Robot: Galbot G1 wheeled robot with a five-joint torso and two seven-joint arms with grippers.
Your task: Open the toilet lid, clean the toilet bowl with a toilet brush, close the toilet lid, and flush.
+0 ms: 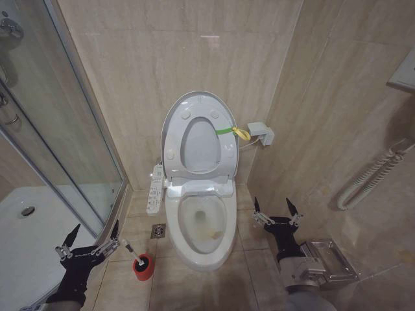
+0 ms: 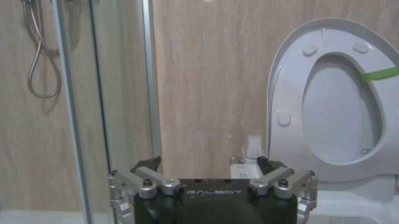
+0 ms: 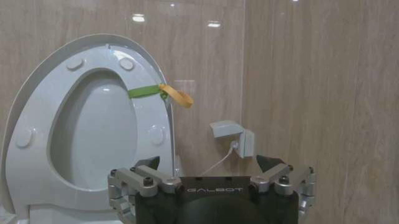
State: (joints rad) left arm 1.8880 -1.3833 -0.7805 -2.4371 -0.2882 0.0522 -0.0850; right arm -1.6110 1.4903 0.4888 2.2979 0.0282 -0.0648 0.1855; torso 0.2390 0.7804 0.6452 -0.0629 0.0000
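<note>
Beside the toilet bowl point(image 1: 201, 227), lid raised, both grippers point(image 1: 89, 241) point(image 1: 277, 210) hang spread, empty

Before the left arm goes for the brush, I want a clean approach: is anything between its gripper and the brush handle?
Nothing visible: the open left gripper hovers beside the toilet brush, whose handle leans toward it from the red holder.

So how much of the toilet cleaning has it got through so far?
Only the first step looks done: the toilet lid stands raised against the wall. Nothing is in hand; the left gripper hangs open beside the toilet brush, which sits in its red holder, and the right gripper is open too. The toilet bowl shows yellowish stains, so scrubbing, closing and flushing remain.
</note>
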